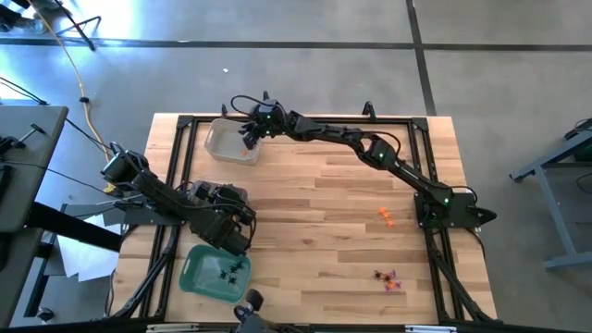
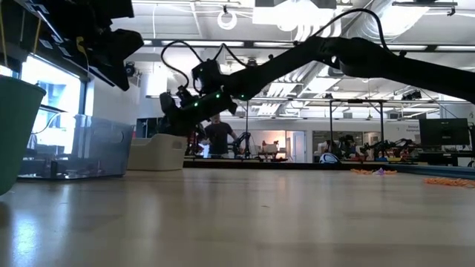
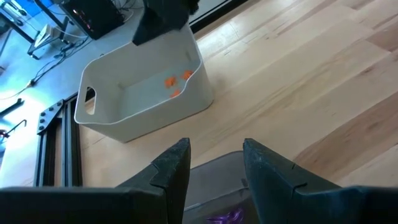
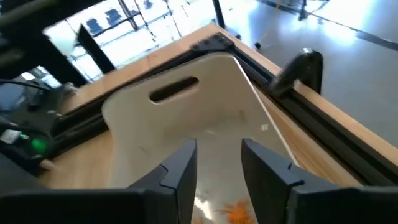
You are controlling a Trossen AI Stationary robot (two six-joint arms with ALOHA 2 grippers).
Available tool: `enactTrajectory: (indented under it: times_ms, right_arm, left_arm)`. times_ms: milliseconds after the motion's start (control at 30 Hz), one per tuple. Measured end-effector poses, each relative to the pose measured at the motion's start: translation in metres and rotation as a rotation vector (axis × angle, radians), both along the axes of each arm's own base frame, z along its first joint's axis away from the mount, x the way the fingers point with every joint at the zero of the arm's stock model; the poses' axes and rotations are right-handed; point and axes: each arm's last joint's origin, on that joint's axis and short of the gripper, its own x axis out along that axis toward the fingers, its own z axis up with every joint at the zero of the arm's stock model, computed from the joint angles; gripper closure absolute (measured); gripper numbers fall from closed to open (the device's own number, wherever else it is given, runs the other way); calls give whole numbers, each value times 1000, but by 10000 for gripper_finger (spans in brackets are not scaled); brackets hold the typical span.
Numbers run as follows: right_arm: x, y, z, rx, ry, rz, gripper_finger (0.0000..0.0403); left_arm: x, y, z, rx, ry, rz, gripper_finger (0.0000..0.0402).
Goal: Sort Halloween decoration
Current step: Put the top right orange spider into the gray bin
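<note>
Now I count three orange trinkets [image 3: 176, 83] in the white tray [image 3: 112, 115]; right claw [image 4: 217, 163] spread above it.

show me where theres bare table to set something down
The widest bare wood lies mid-table, between the white tray under the right gripper and the orange trinkets. It is crowded near the green tray and left gripper, and around the mixed trinkets.
</note>
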Motion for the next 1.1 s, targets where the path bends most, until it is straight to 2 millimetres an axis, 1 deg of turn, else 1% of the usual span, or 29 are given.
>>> enactTrajectory:
  times_ms: [133, 233, 300, 500, 733, 967, 1100]
  right_arm:
    - [-5, -1, 29, 9, -56, 64, 281]
    - [-12, 2, 49, 17, -46, 125, 281]
    - [-19, 5, 58, 10, 16, 163, 281]
    - [-51, 18, 82, -46, 302, 280, 281]
    - [-88, 36, 106, -121, 599, 329, 281]
    - [-119, 55, 125, -40, 786, 394, 281]
    - [-132, 61, 129, 31, 869, 399, 281]
  left_arm:
    - [0, 0, 0, 0, 4, 1, 266]
    - [0, 0, 0, 1, 6, 1, 266]
    - [-1, 0, 0, 1, 7, 1, 266]
    - [-1, 0, 0, -1, 9, 3, 266]
    - [-1, 1, 1, 27, 6, -7, 266]
    - [-6, 5, 2, 122, -34, -15, 266]
    - [-17, 12, 0, 139, -64, -26, 266]
